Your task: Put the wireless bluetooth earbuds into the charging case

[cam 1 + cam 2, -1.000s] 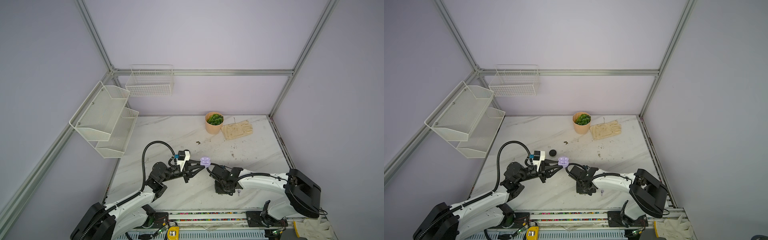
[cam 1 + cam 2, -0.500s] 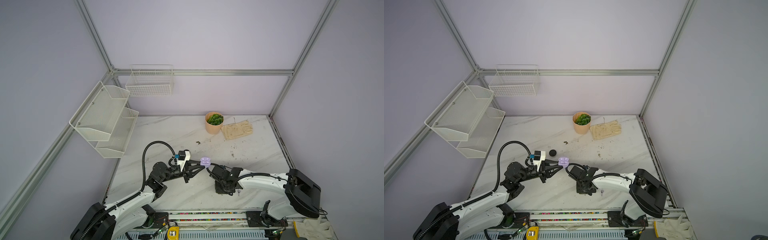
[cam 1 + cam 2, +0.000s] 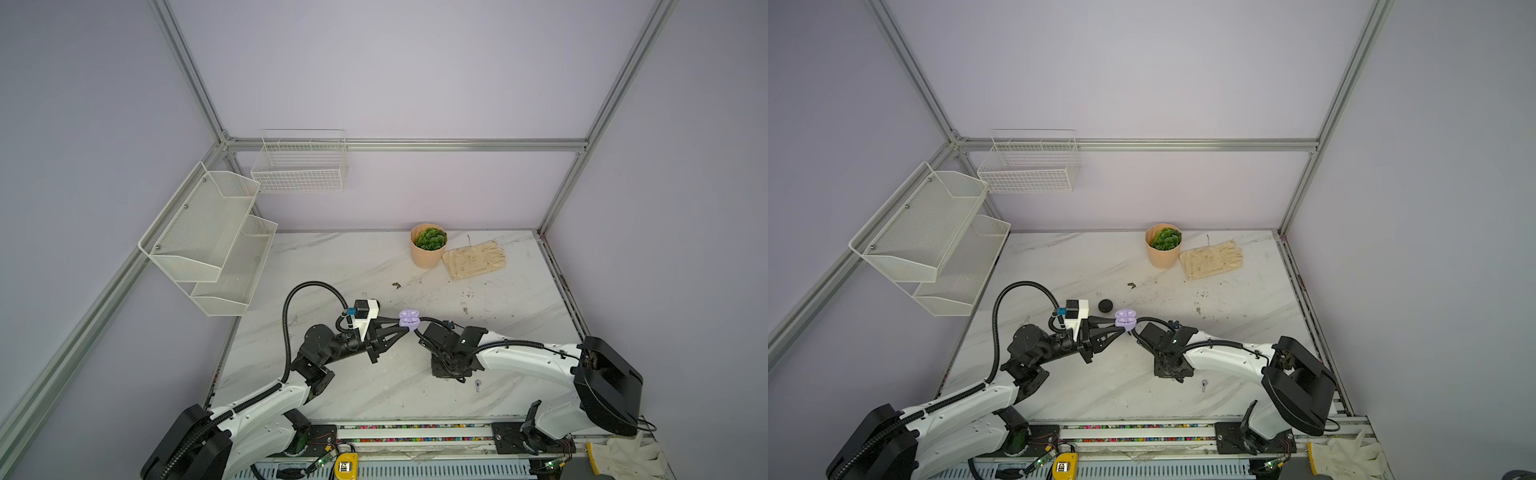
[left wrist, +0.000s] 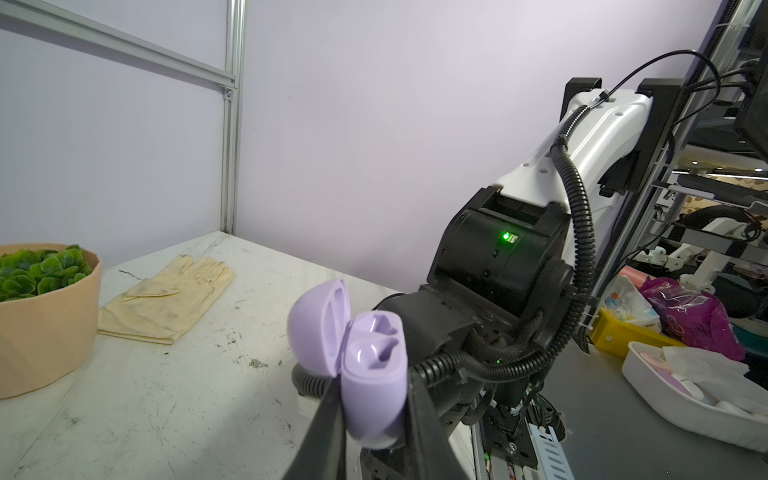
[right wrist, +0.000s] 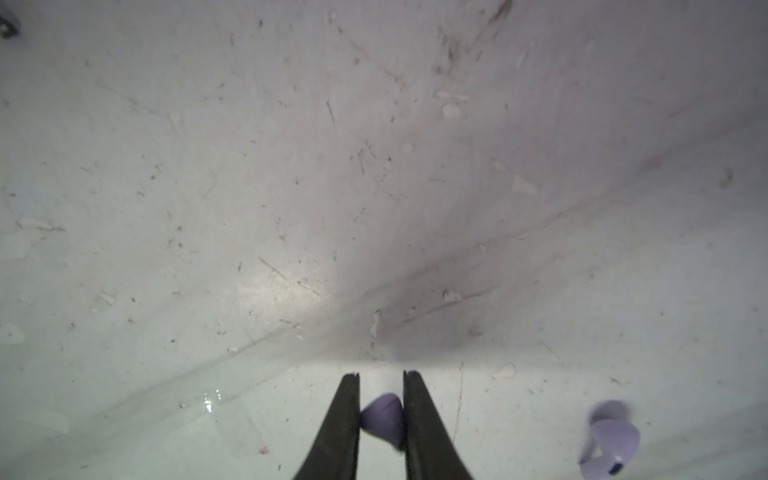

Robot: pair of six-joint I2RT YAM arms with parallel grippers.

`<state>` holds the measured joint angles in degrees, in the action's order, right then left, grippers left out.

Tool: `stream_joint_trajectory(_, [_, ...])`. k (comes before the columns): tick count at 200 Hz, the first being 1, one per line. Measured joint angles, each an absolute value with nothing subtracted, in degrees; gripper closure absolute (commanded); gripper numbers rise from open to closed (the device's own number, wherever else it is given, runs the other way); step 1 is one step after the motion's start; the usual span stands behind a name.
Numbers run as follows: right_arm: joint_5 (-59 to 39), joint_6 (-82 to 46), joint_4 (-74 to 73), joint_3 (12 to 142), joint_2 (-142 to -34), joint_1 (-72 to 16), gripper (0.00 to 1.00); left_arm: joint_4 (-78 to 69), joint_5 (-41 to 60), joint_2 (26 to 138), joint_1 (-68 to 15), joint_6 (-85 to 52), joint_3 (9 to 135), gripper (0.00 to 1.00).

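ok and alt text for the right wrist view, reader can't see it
The right gripper pinches a lilac earbud between its black fingers, seen against a scratched white table. A second earbud, also lilac, lies on the table to one side.

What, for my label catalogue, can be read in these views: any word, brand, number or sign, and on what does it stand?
No text reads legibly in any view.
Pink-purple plastic packet beyond the table: print too blurred to read.
Small yellow box below the front rail: marking too small to read.
Black joint housing on the right arm: tiny mark beside a green light, unreadable.
Open lilac charging case: no marking visible.
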<state>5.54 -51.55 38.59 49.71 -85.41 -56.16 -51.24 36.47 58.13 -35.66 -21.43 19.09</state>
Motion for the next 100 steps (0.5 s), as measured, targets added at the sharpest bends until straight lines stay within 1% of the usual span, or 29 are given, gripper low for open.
stream_joint_trajectory(38, [7.9, -49.8, 38.9, 52.3, -85.5, -53.4, 0.85, -53.8, 34.1, 59.4, -35.7, -21.7, 19.1, 1.00])
stream_joint_trajectory(62, [9.1, -48.7, 38.8, 53.9, -86.0, -52.2, 0.85, -57.7, 32.5, 62.2, -35.6, -22.5, 19.1, 1.00])
stream_joint_trajectory(78, [9.4, -47.5, 38.2, 54.1, -86.3, -51.7, 0.82, -60.1, 32.1, 64.3, -35.7, -23.4, 19.1, 1.00])
stream_joint_trajectory(100, [9.2, -44.1, 38.1, 54.1, -87.1, -50.7, 0.74, -61.3, 31.7, 65.9, -35.6, -24.0, 19.1, 1.00])
